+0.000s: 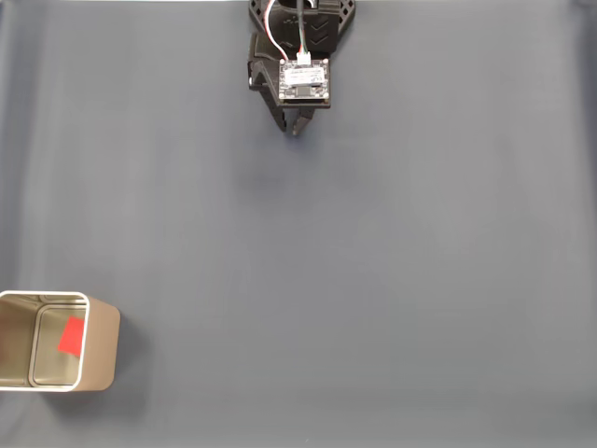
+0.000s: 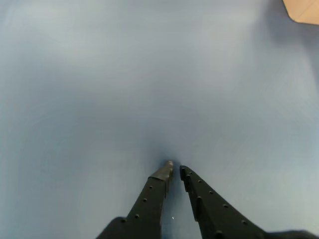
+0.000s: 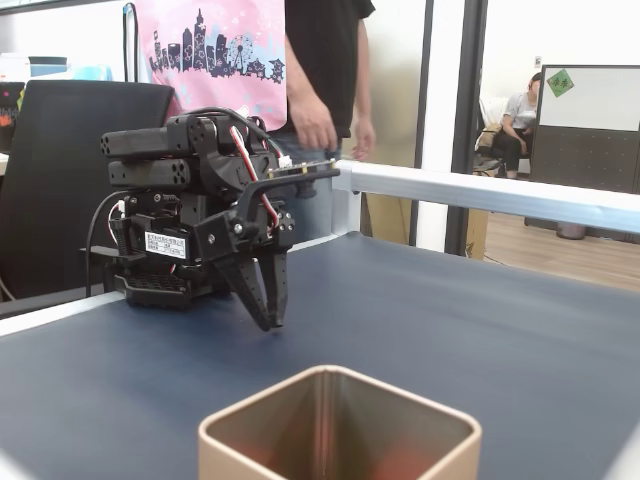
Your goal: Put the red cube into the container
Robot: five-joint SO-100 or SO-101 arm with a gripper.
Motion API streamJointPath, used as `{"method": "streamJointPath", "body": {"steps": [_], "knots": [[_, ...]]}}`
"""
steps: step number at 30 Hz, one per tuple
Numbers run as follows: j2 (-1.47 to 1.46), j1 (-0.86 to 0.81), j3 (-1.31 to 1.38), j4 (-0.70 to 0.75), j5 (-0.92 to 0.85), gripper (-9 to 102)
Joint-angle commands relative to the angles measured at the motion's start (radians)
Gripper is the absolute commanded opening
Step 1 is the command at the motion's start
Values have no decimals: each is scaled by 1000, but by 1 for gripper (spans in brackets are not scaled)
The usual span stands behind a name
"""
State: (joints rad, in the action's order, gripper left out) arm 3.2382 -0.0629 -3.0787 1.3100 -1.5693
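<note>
The red cube [image 1: 71, 336] lies inside the container [image 1: 101, 343], a tan bin with a white rim at the lower left of a fixed view. In the other fixed view the container [image 3: 340, 425] stands in the foreground, with only a red glow on its inner wall. My black gripper [image 1: 297, 127] is far from it, folded back near the arm's base at the top of the blue-grey table. In the wrist view the gripper [image 2: 175, 170] is shut, its tips nearly touching with nothing between them, just above the bare cloth. From the side, the gripper [image 3: 270, 318] points down at the table.
A blue-grey cloth [image 1: 373, 280] covers the whole table. A person [image 3: 300, 90] stands behind the arm beyond the table's far rail [image 3: 480, 195]. A tan corner [image 2: 304, 11] shows at the wrist view's upper right.
</note>
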Motion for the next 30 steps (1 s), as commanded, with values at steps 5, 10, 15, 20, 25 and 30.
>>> {"method": "streamJointPath", "body": {"steps": [5,10,15,20,25,30], "knots": [[86,-11,-15,35,21,0],[86,-12,-15,37,-6,0],[86,-6,-15,38,-14,1],[86,-6,-15,38,-14,1],[86,-6,-15,38,-14,1],[86,-6,-15,38,-14,1]]}}
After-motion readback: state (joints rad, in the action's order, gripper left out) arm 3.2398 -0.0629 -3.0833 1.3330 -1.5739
